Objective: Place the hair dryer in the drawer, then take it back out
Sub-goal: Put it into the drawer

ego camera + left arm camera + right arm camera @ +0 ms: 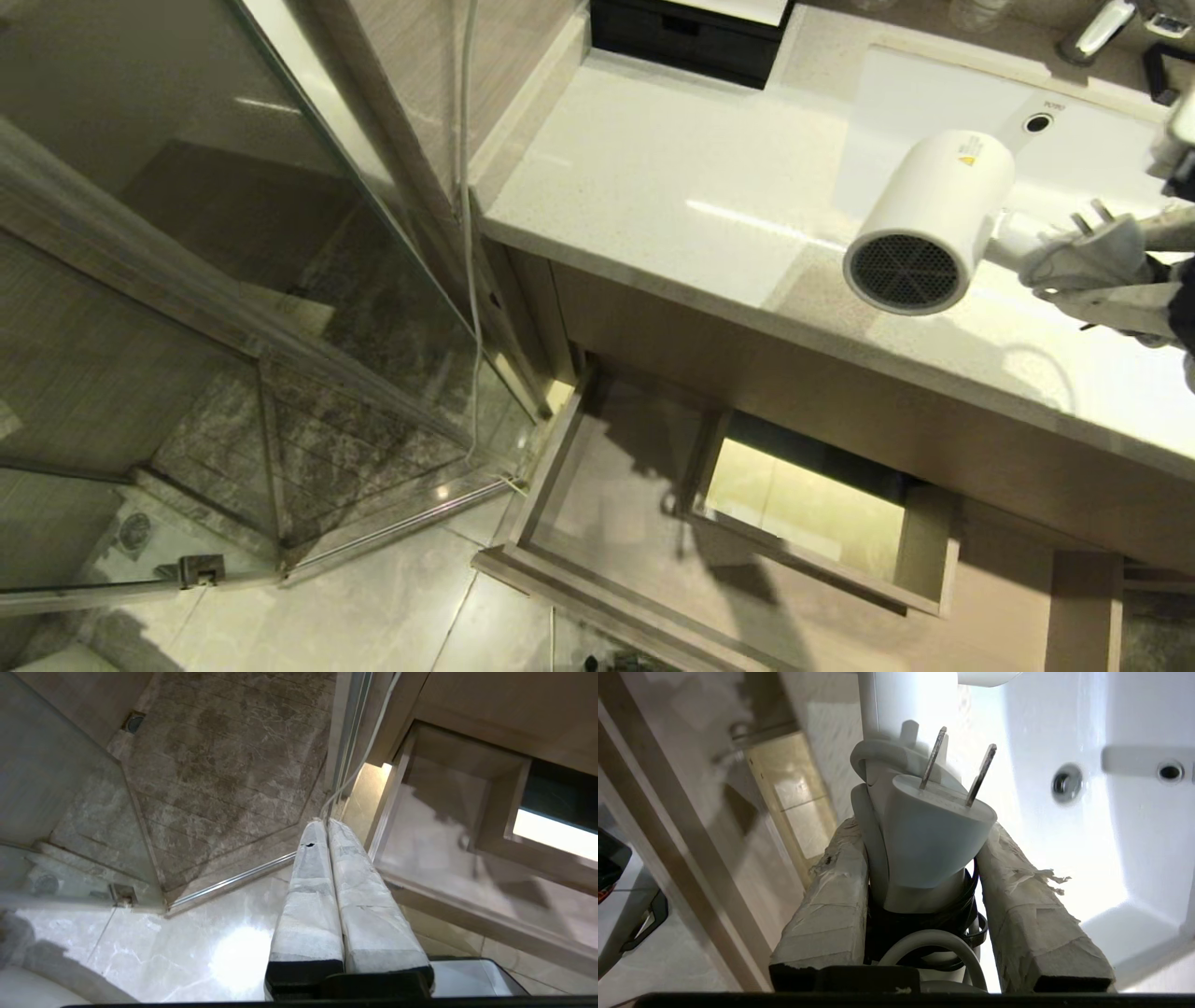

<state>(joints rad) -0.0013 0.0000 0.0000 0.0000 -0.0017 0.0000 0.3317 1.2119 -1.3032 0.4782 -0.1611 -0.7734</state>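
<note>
Right wrist and head views show plug prongs.

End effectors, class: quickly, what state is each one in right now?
Left end effector: closed, holding nothing.
Right end effector: closed on the hair dryer, gripping its bundled cord and plug.

Both the left gripper and right gripper carry long tapered fingers wrapped in frayed, grimy off-white tape, seated in black bases.

Right tool clamped at mid-width, raised; left tool shut, pointing down.
</note>
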